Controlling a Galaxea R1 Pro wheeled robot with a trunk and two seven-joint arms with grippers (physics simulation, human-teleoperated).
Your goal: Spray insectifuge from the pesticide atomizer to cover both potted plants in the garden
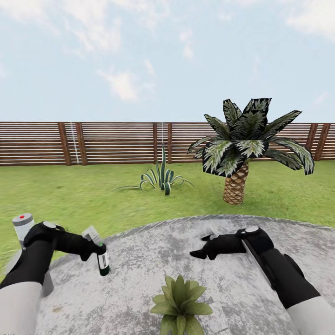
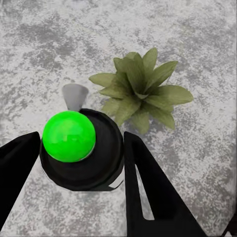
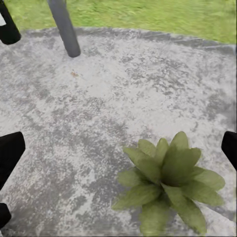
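I stand at the round stone patio [image 1: 139, 288] in the garden, fence and palm beyond. My left claw [image 1: 95, 249] pinches the pesticide atomizer [image 1: 103, 263], held upright above the stone near one potted plant [image 1: 180, 304]. To spray well, I judge I should aim the nozzle at the rosette and sweep across every leaf. My right claw [image 1: 201, 249] hovers spread, holding nothing. The left wrist view adds the bottle's green cap [image 2: 68, 136] and grey nozzle [image 2: 75, 97] pointing towards the plant [image 2: 140, 91]; the right wrist view shows its leaves [image 3: 165, 190] from above.
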